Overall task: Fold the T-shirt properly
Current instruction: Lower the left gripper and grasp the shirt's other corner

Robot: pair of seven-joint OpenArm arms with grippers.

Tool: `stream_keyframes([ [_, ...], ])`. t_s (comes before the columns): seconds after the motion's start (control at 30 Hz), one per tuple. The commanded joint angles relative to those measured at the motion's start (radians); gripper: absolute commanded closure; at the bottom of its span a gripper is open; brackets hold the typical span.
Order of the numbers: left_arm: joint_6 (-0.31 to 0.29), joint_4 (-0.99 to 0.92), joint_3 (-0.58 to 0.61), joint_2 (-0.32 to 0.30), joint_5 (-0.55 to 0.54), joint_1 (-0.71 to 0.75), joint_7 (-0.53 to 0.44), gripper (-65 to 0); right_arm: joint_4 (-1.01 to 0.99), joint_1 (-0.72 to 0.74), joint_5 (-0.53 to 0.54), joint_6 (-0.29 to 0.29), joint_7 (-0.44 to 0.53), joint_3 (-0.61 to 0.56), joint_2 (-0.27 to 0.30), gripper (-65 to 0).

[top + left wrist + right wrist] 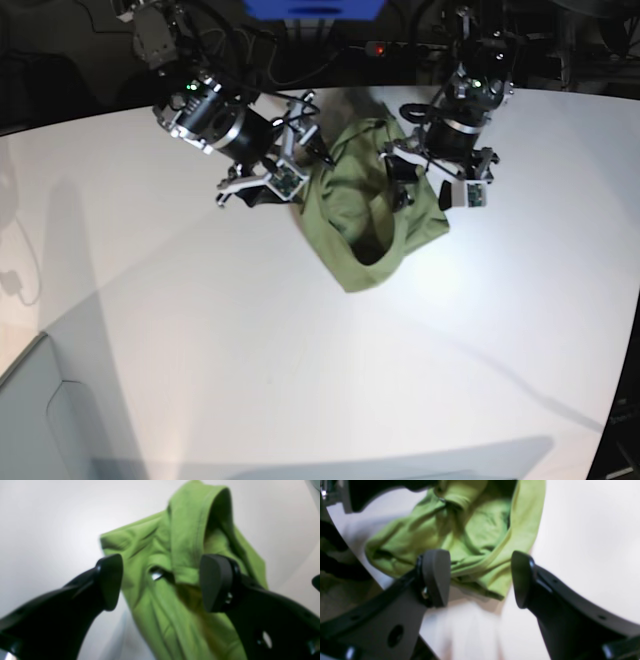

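Crumpled T-shirt bunched in a heap on the white table, toward the far edge, between the two arms. Left gripper spread wide well above the shirt, nothing pinched between its pads. Right gripper likewise parted, hovering over the left edge of the heap, empty. Nowhere near folded; still needs spreading flat. Likely trouble: closing on a thick bunch and catching several layers at once, so lifting drags the whole wad instead of one edge. Thin, soft cloth, prone to slipping from a shallow pinch. Two arms close together, so some risk of bumping.
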Motion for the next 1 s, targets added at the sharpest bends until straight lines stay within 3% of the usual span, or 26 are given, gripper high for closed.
stream_keyframes([
  [0.0, -0.004, 0.004, 0.008, -0.005, -0.006, -0.017, -0.028, -46.2, 0.021, 0.001, 0.015, 0.001, 0.025, 0.001, -0.002, -36.8],
  [0.67, -0.007, 0.016, 0.081, -0.010, -0.011, -0.042, -0.019, -46.2, 0.016, 0.000, 0.015, 0.001, 0.024, 0.001, -0.002, -36.7],
  [0.97, -0.010, -0.077, 0.083, -0.007, -0.014, -0.089, -0.019, -45.9, 0.014, 0.001, 0.013, 0.001, 0.016, 0.001, -0.002, -36.7],
])
